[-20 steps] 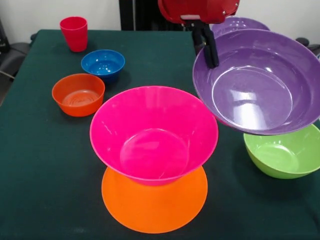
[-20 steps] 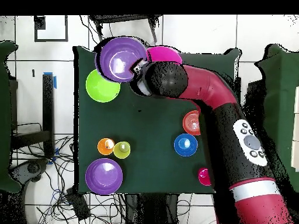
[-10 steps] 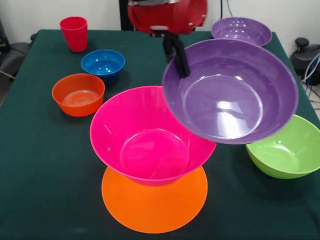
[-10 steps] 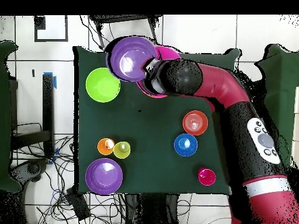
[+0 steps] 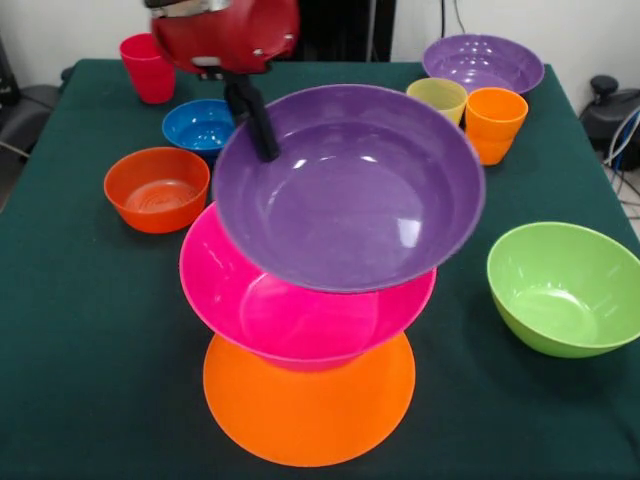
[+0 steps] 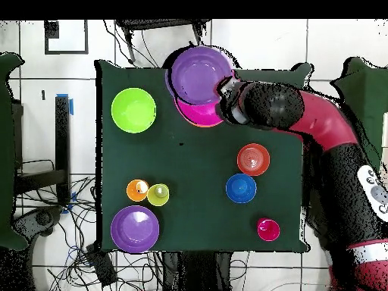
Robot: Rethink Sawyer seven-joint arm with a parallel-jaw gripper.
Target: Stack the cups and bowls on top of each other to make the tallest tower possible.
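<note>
Purple bowl (image 5: 350,190) pinched at its rim by end effector (image 5: 258,125).

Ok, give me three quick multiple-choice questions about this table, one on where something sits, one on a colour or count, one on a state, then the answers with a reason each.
1. Where is the lime green bowl?
A. inside the pink bowl
B. alone on the cloth, apart from the tower
C. under the blue bowl

2. How many purple bowls show?
A. one
B. two
C. three

3. What state is the gripper in?
A. shut on a purple bowl's rim
B. open above the red cup
C. holding nothing

Answers: 1 B, it stands by itself beside the tower. 2 B, the held purple bowl plus another on the cloth. 3 A, it carries that bowl tilted over the pink bowl.
</note>
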